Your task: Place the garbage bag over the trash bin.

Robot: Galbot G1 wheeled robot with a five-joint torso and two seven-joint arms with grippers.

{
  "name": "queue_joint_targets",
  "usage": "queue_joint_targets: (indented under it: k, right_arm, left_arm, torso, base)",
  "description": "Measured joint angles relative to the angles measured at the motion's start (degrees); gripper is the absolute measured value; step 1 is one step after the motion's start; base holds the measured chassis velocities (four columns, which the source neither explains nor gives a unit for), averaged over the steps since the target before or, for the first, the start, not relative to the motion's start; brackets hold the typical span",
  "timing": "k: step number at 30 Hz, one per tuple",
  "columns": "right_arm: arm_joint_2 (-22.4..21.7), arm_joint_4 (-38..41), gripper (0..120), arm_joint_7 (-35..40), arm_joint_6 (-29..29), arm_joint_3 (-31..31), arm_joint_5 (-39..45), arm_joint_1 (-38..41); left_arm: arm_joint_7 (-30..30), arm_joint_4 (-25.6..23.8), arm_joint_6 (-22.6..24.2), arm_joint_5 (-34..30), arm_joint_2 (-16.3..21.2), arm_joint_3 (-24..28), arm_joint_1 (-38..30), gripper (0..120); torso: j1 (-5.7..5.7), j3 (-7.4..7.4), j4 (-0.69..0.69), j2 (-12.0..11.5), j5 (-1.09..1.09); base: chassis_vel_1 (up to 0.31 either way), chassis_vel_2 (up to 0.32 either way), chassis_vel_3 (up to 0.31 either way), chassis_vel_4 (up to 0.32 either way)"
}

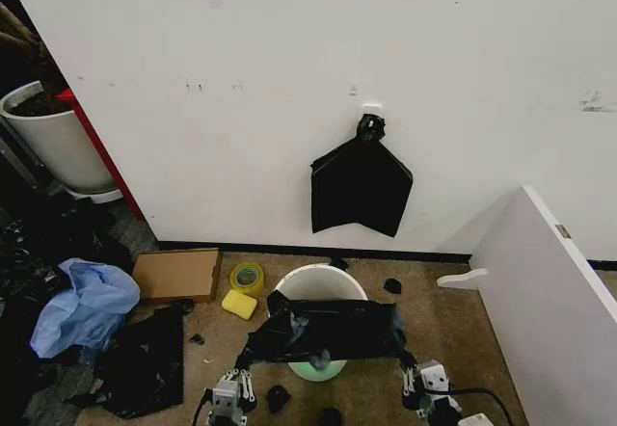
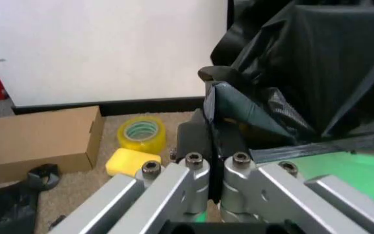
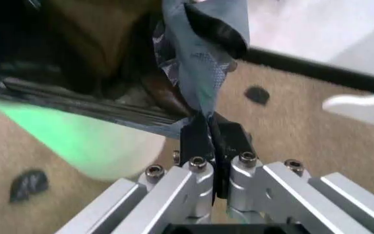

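Low centre of the head view: garbage bag (image 1: pixel 323 332) is stretched flat across the near half of the trash bin (image 1: pixel 318 280), far rim still bare. Left gripper (image 1: pixel 234 385) at lower left of frame, jaws closed tight on the bag's left edge; left wrist view confirms film pinched between the fingers (image 2: pixel 194 139). Right gripper (image 1: pixel 416 380) at lower right, likewise clamped on the right edge, plastic bunched in the pads in the right wrist view. Bag mouth looks mostly collapsed, not opened around the rim. To do this step well, my read: keep both pinches firm, spread the grippers wider than the bin, lift the edge above rim height, carry it toward the wall, then lower evenly. Uneven tension could tip the bin or slip the film. Yellow tape roll (image 1: pixel 247 277) and sponge (image 1: pixel 238 304) sit just left of the bin, clear of the path.
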Motion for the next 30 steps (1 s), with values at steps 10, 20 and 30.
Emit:
queue_joint_targets:
  k: [10, 20, 30]
  right_arm:
    - [-0.06, -5.94, 0, -3.42, 2.42, -1.37, -7.34, 0.64]
    - [2.13, -13.86, 0, -7.70, 5.84, -1.97, -13.04, 6.97]
    - [6.73, -20.50, 0, -9.84, 9.29, -1.55, -14.87, 9.67]
  left_arm:
    - [-1.81, 2.34, 1.26, 1.71, -0.58, 0.44, -0.34, 0]
    - [-4.87, 4.17, 3.14, -0.79, -2.70, -0.36, -2.65, 0]
    - [-5.02, 6.29, 6.22, -6.37, -4.31, -0.09, -7.49, 0]
  torso:
    - [0.00, 0.00, 0.02, 0.00, 0.02]
    - [0.00, 0.00, -0.01, 0.00, -0.10]
    - [0.00, 0.00, -0.02, 0.00, -0.09]
  base:
    - [0.000, 0.000, 0.000, 0.000]
    - [0.000, 0.000, 0.000, 0.000]
    - [0.000, 0.000, 0.000, 0.000]
